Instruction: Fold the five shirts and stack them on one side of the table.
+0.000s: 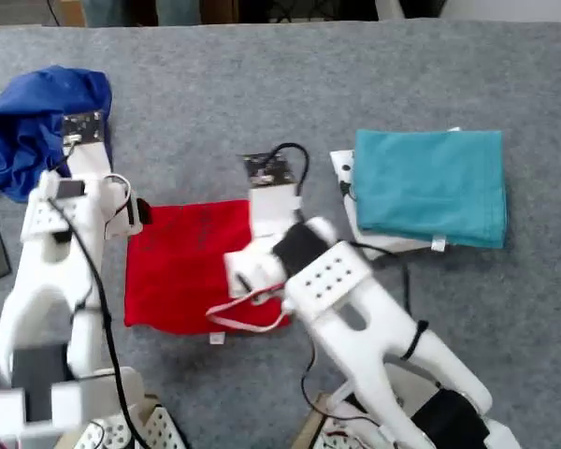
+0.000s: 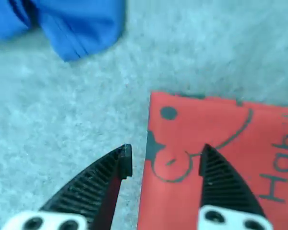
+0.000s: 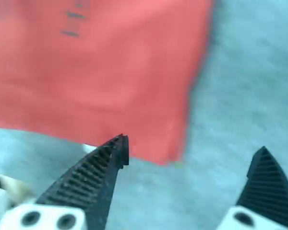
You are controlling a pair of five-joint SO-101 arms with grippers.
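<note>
- Plainly, the red shirt (image 1: pixel 182 267) lay folded flat in the middle of the table (image 1: pixel 262 94). It sat between the crumpled blue shirt (image 1: pixel 37 117) at the far left and the teal shirt (image 1: pixel 430 187), which was folded on top of a white one (image 1: pixel 379 245) at the right.
- The left gripper (image 2: pixel 166 158) was released, its jaws spread astride the red shirt's left edge, one over cloth and one over table.
- The right gripper (image 3: pixel 193 148) was likewise released. It gaped wide above a corner on the shirt's right side, one finger over the hem and the other over table.
- A pinch that caught only the top layer would probably let the fold fall open on lifting.
- Uneven lifting by the two arms could skew the red shirt, so that it landed crooked on the teal shirt.
- The right arm hung low over the cloth, so a sideways sweep might rumple it or nudge the teal shirt.
</note>
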